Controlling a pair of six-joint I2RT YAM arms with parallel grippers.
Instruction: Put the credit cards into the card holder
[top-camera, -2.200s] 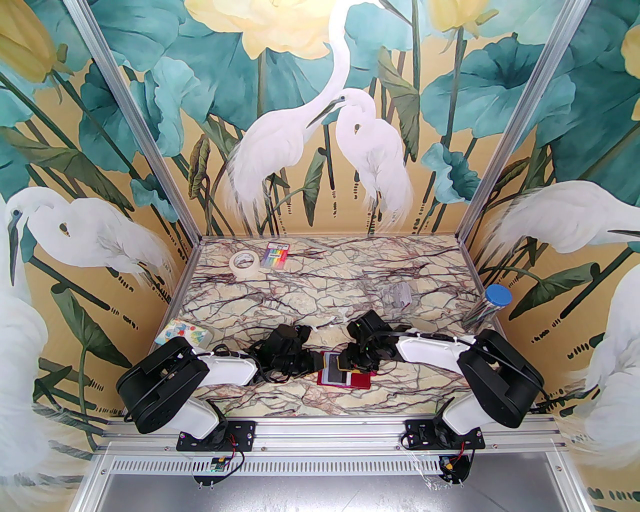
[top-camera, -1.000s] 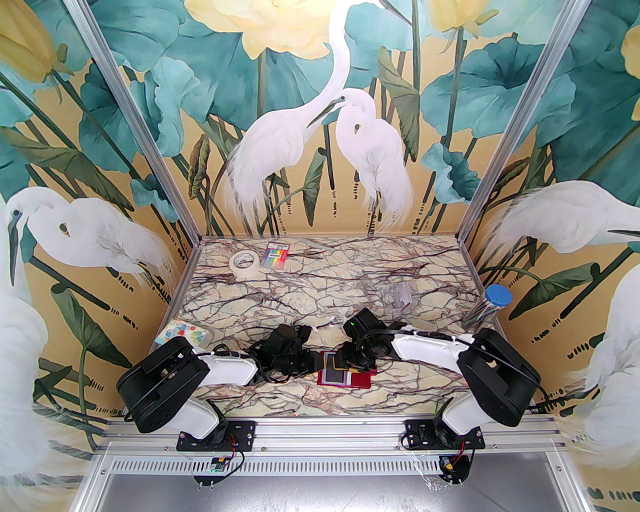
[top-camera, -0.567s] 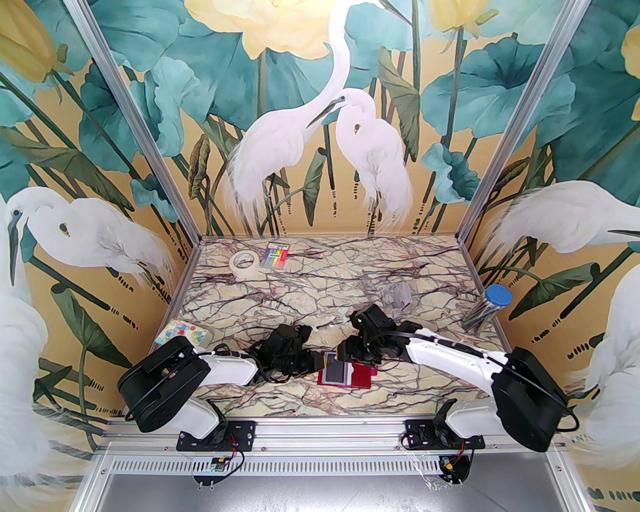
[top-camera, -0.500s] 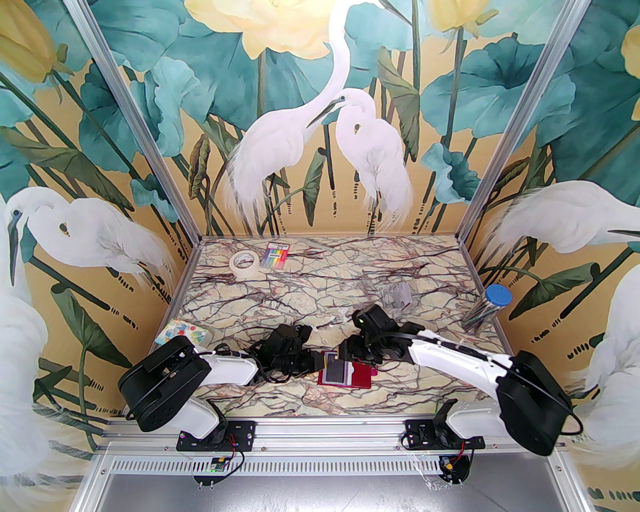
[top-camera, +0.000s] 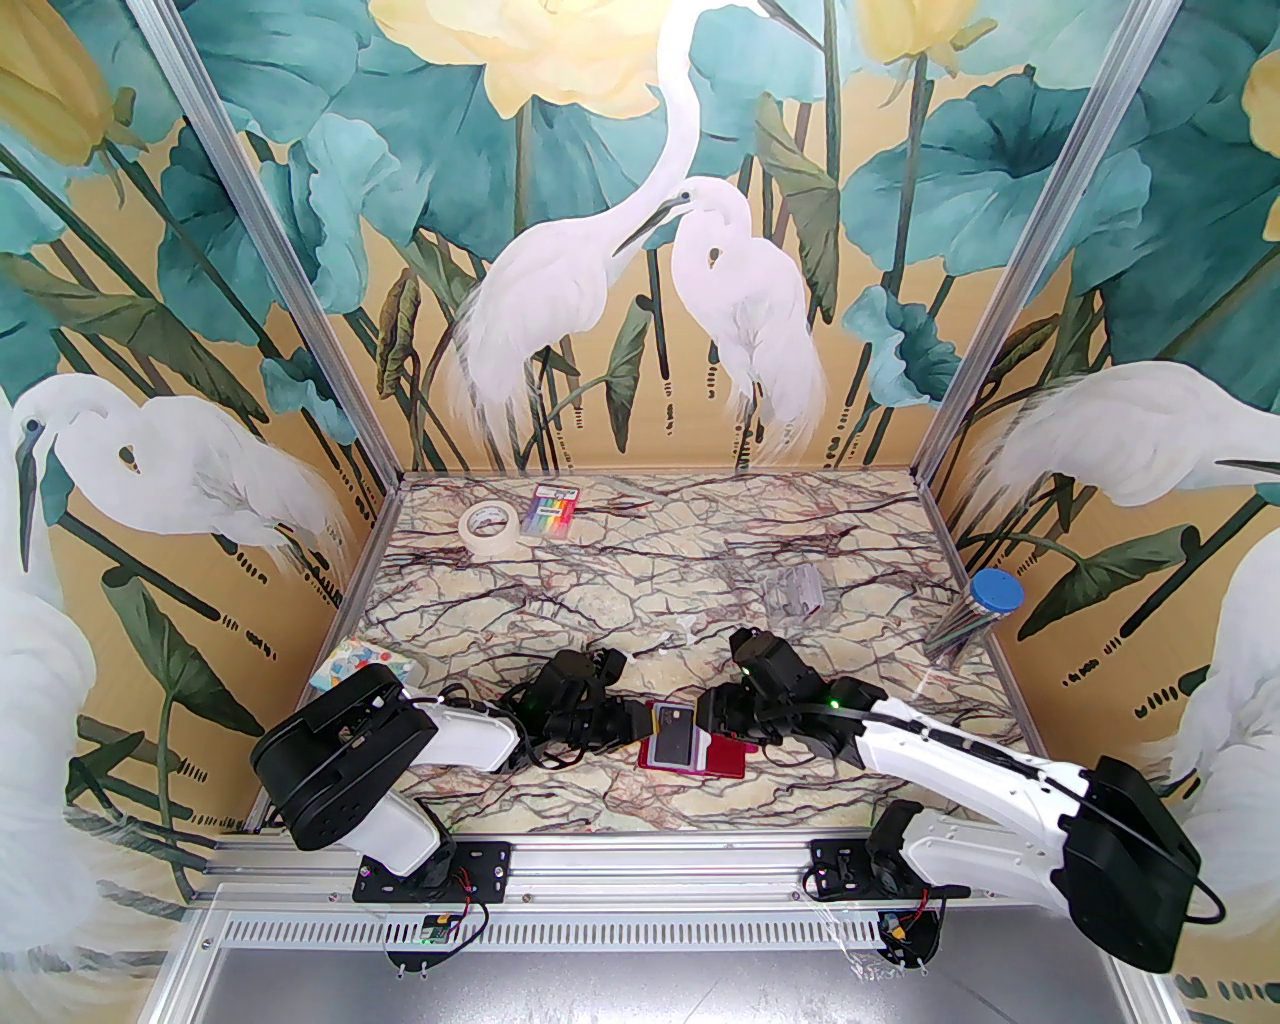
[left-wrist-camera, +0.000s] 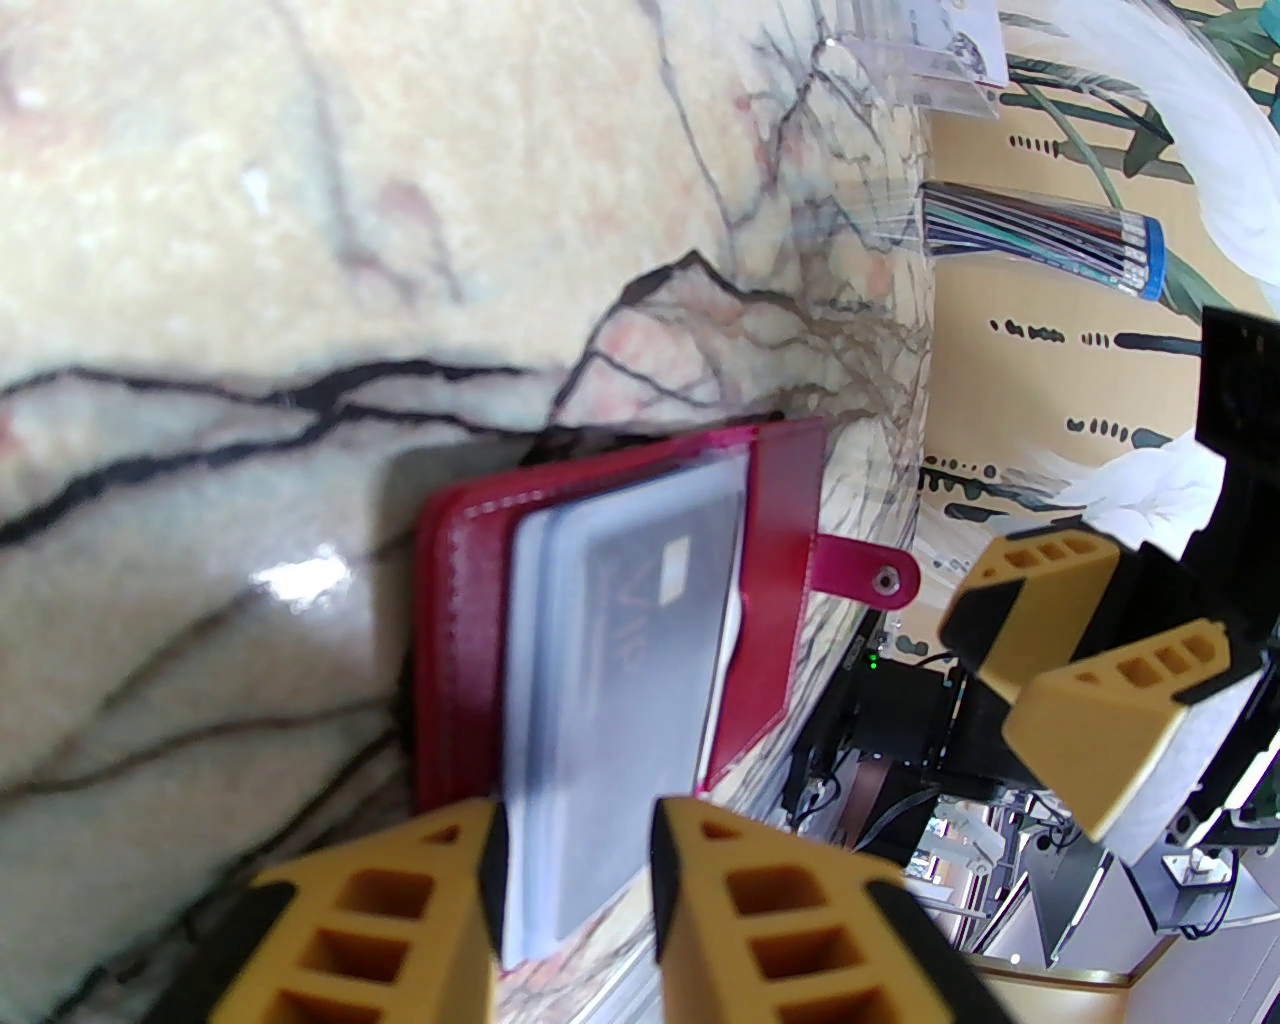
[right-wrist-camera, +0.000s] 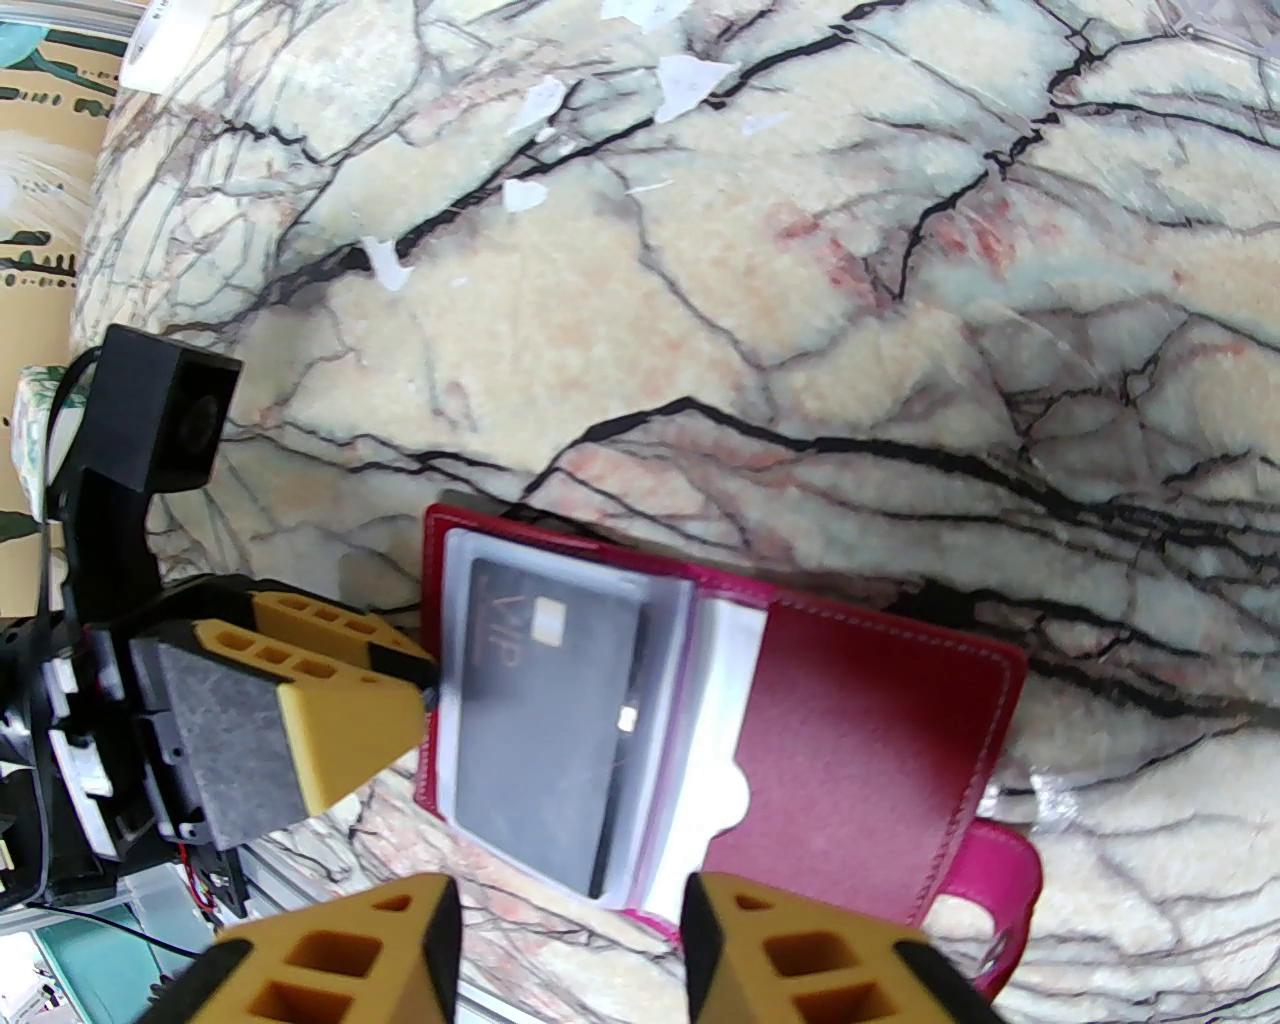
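The card holder (right-wrist-camera: 880, 730) lies open on the counter (right-wrist-camera: 700, 250), close to the near edge and about in the middle, between the two arms. It is dark red, and its snap tab (right-wrist-camera: 1000, 880) points to the right. On its left half there is a clear sleeve (right-wrist-camera: 665, 650). A black credit card (right-wrist-camera: 540, 700) with a small chip and the letters VIP sits inside this sleeve.

The left end effector (left-wrist-camera: 575, 840) is low at the left edge of the card holder. Its jaws stand narrow, the edge of the clear sleeve is between them, and it looks to be pinching this edge. The right end effector (right-wrist-camera: 572, 900) hovers just above the card holder. Its jaws stand moderately apart and nothing is between them.

On the far right part of the counter lies a small clear plastic case (top-camera: 795, 592), well apart from the card holder. A clear tube with a blue cap (top-camera: 985, 605) is at the right edge. A roll of masking tape (top-camera: 488, 527) and a rainbow-striped packet (top-camera: 556, 510) are just beside each other at the far edge.
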